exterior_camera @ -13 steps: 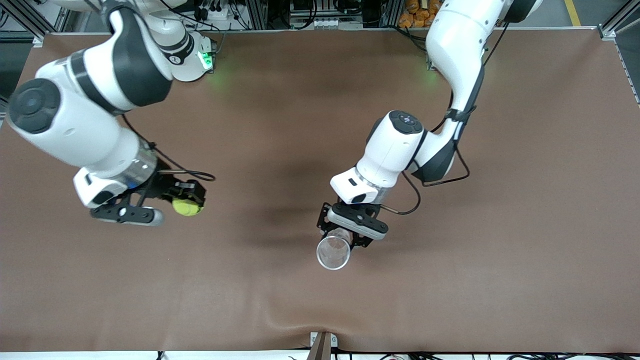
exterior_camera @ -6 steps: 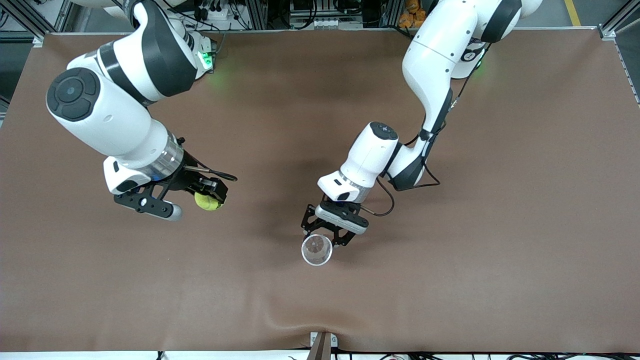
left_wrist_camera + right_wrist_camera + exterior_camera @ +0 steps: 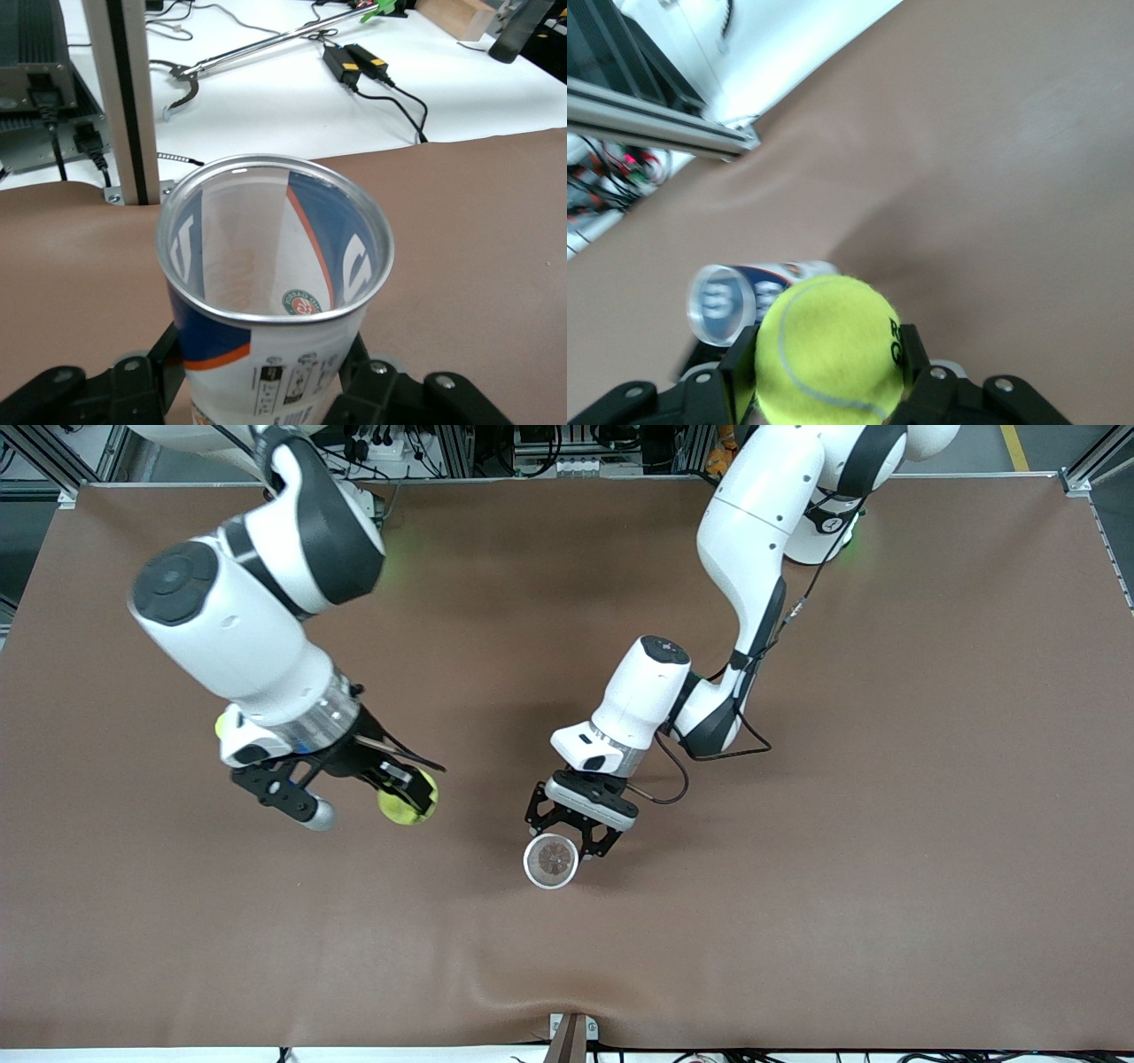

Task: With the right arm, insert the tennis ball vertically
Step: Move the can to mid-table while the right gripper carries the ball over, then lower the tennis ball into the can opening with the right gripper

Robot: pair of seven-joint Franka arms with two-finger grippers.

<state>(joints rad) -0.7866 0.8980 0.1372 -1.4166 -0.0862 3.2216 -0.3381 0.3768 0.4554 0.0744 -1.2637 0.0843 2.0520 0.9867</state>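
Observation:
My right gripper is shut on a yellow-green tennis ball, up over the brown mat toward the right arm's end. In the right wrist view the tennis ball fills the gap between the black fingers. A clear tennis-ball can with a blue, white and orange label stands upright, its open metal-rimmed mouth facing up. My left gripper is shut on the can's lower body. In the left wrist view the can looks empty and sits between the fingers. The can also shows past the ball in the right wrist view.
A brown mat covers the whole table. A small metal bracket sits at the mat's edge nearest the front camera. Cables and frame posts lie off the table past that edge.
The right arm has carried the ball toward the can. The left arm has shifted a little toward the right arm's end, and the can has turned from tilted to upright.

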